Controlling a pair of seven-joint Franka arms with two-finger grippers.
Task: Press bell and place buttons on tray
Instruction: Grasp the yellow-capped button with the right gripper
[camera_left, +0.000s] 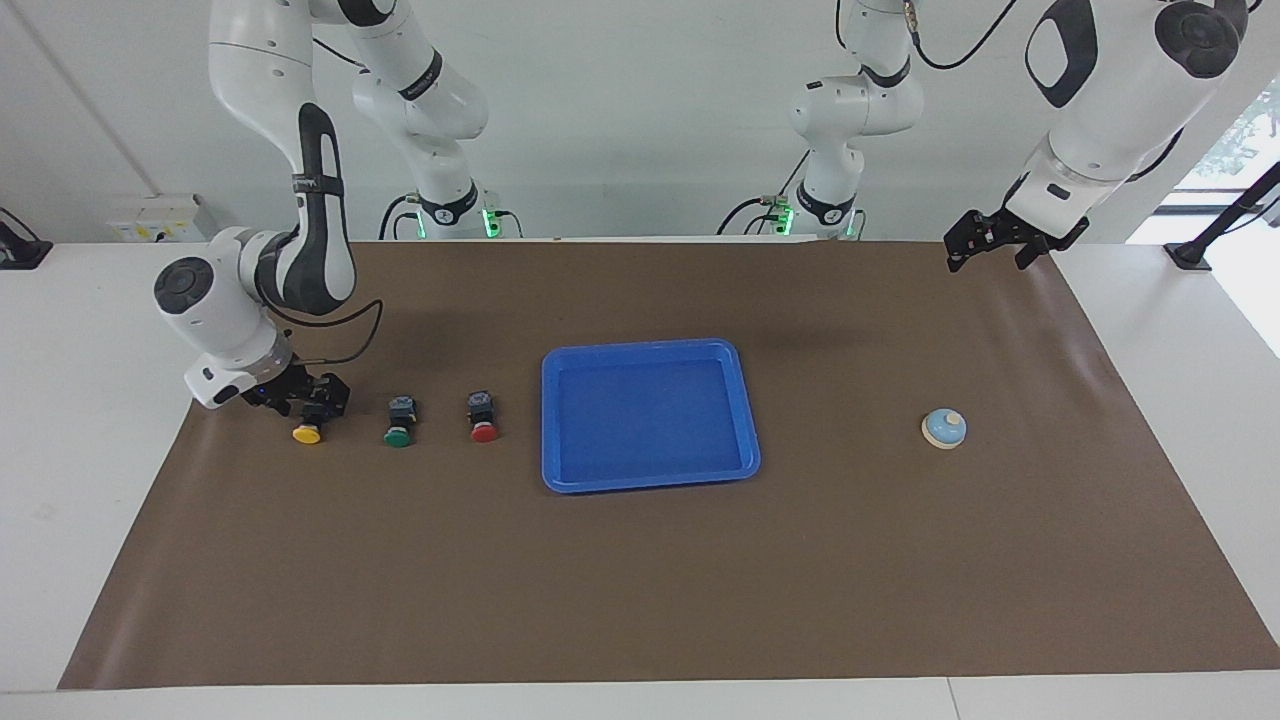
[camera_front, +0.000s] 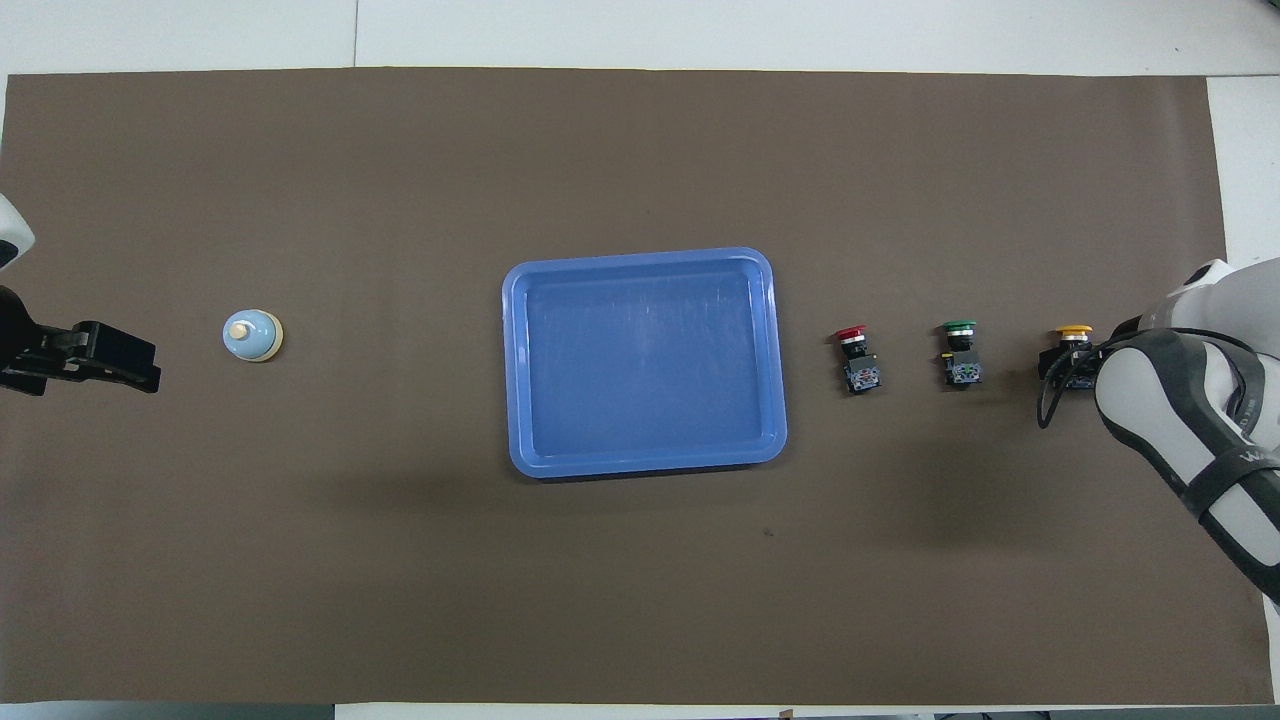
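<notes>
Toward the right arm's end of the counter (camera_left: 640, 600), the right gripper (camera_left: 312, 398) sits low around the black body of the yellow button (camera_left: 307, 432), and whether its fingers pinch it I cannot tell. From that button, the green button (camera_left: 398, 434), red button (camera_left: 484, 431), tray (camera_left: 549, 420) and bell (camera_left: 944, 428) lie in a row at three o'clock in the facing view. Raised over the middle of its end of the counter at the bell's twelve o'clock, the left gripper (camera_left: 985, 245) waits, spread.

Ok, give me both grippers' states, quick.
Left gripper: open, holding nothing, waiting above the table.
Right gripper: down at the yellow button; grip cannot be told.
</notes>
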